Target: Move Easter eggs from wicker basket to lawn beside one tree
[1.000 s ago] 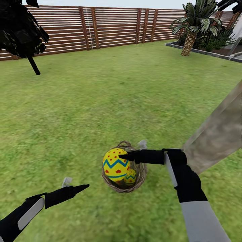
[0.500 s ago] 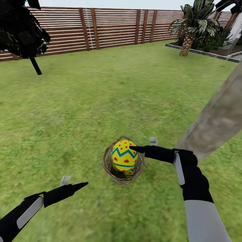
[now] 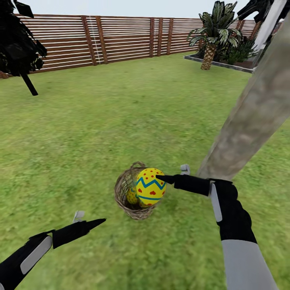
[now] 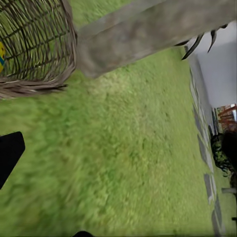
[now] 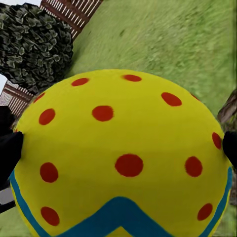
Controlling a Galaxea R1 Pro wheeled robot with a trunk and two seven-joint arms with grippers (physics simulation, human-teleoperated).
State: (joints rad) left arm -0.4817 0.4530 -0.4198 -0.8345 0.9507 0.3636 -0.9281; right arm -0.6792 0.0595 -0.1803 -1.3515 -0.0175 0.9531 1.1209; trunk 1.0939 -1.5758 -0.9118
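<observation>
The wicker basket (image 3: 125,198) sits on the lawn (image 3: 100,129) just left of a tree's grey-brown trunk (image 3: 249,117). My right gripper (image 3: 158,179) is shut on one yellow Easter egg (image 3: 149,187), held at the basket's right rim, slightly above it. In the right wrist view that egg (image 5: 123,153) sits close up, with a black fingertip (image 5: 9,148) at each side. A second egg (image 3: 131,196) lies low inside the basket. My left gripper (image 3: 92,219) hangs open over grass at lower left, apart from the basket (image 4: 34,49). Beside the basket, the left wrist view shows the trunk (image 4: 148,29).
A brown slat fence (image 3: 121,38) closes the far side. A short palm (image 3: 213,36) stands in a raised bed at the back right, and a dark cone-shaped tree (image 3: 20,44) at the back left. A white wall (image 4: 222,64) and stone path (image 4: 205,153) lie beyond the trunk.
The right gripper has drawn the egg up and rightward, from the basket's middle to its right rim. The whole view has shifted, bringing the trunk closer. The left arm has stayed put.
</observation>
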